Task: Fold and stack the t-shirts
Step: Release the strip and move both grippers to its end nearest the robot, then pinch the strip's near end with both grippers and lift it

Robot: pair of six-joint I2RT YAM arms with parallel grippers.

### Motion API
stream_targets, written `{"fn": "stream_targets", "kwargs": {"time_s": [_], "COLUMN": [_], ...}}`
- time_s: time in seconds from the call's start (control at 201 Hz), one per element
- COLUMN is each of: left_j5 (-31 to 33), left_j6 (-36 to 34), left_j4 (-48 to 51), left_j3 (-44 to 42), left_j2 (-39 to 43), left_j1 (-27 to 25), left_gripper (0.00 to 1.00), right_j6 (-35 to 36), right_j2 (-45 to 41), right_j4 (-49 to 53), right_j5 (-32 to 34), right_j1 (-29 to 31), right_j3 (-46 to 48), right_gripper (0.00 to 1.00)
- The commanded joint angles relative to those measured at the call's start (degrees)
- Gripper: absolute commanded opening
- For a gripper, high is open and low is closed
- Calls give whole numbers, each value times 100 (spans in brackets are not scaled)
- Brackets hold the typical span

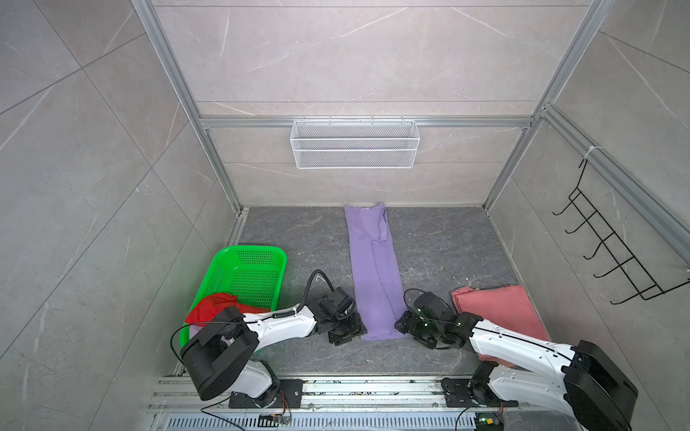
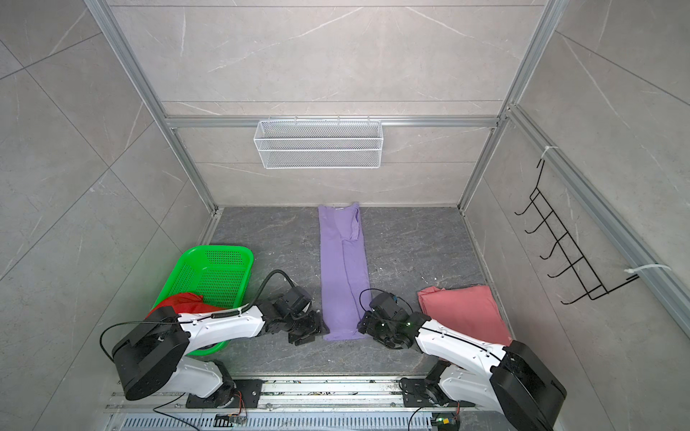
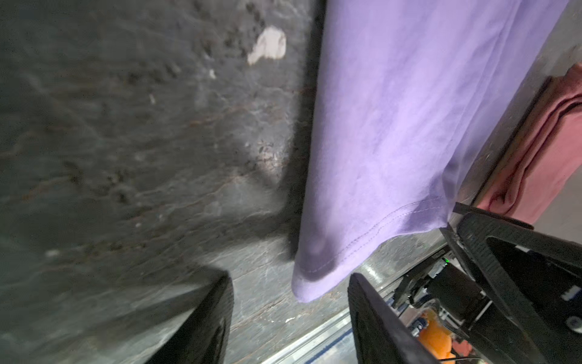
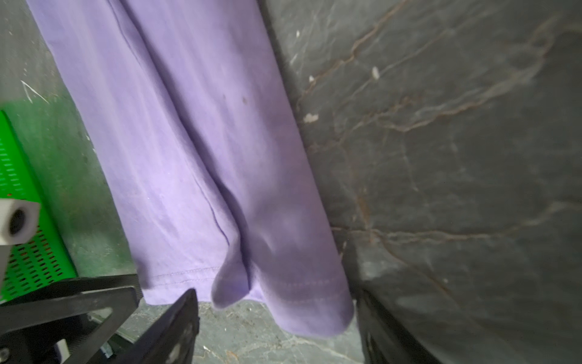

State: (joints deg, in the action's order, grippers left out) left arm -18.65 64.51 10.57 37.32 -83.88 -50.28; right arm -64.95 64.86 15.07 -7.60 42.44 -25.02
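Observation:
A lavender t-shirt (image 1: 373, 268) (image 2: 343, 268) lies folded into a long narrow strip down the middle of the dark table, seen in both top views. My left gripper (image 1: 351, 330) (image 3: 290, 277) sits at its near left hem corner, jaws open, with the corner (image 3: 310, 283) lying between the fingertips. My right gripper (image 1: 405, 324) (image 4: 277, 293) is at the near right corner, also open, astride the hem (image 4: 308, 302). A folded salmon-pink t-shirt (image 1: 500, 313) rests to the right, partly under the right arm. A red t-shirt (image 1: 213, 306) is bunched in the basket.
A green perforated basket (image 1: 242, 276) stands at the near left beside the left arm. A white wire basket (image 1: 354, 143) hangs on the back wall and a black hook rack (image 1: 612, 246) on the right wall. Aluminium rails (image 1: 336, 392) run along the front edge.

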Motion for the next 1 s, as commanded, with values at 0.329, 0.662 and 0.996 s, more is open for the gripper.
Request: {"fn": "stream_targets", "kwargs": {"time_s": [0.329,0.662,0.996], "left_j5": [-34,238,730], "left_j6": [451,613,704], "left_j4": [-193,-336,-224], "left_j3": [52,176,432], "left_j2": [-135,-25,745], "left_j1": [-107,-203,-241], "left_gripper": [30,0,0], "right_j6": [309,807,1464], "right_j2": [462,94,122], "right_j4": [31,612,1130], "right_j5": [-288,-315,-321], "right_j1": [-154,-152,-151], "right_j3": [183,-231,-1411], "right_gripper": [35,17,10]}}
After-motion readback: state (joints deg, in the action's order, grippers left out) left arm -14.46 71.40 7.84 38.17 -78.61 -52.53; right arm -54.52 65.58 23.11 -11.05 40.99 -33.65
